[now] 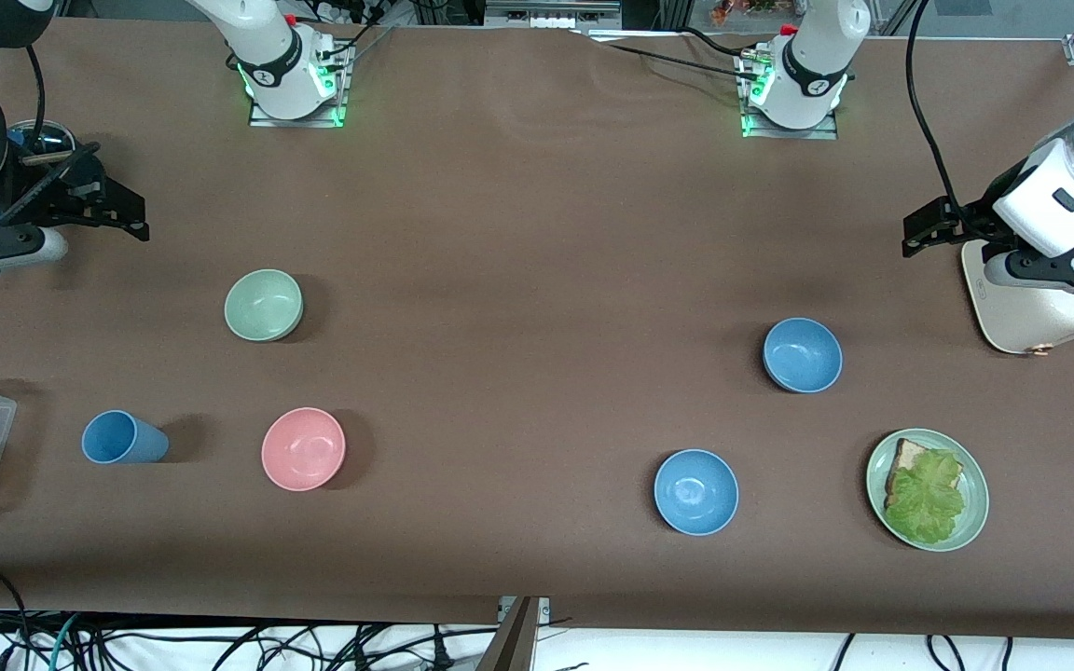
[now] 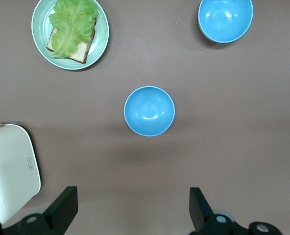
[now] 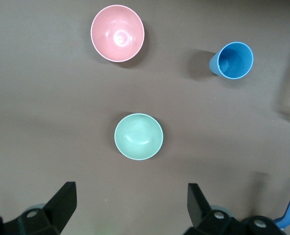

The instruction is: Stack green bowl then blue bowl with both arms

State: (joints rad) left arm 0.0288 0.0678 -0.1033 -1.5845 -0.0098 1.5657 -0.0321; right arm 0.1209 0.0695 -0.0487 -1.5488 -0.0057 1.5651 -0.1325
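Nothing was stacked yet: the green bowl [image 1: 263, 305] and both blue bowls [image 1: 802, 354] sat apart on the desk [image 1: 537, 280]. The right gripper [image 3: 130, 205] hung above the green bowl and the left gripper [image 2: 132, 208] above a blue one, both with fingers apart and empty. Next, the right likely needed to descend onto the green rim.

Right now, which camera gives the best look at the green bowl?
The right wrist view: the green bowl sits mid-picture, seen straight down, its empty inside plain. The front view shows the same bowl smaller, toward the right arm's end of the table. The left wrist view does not show it.
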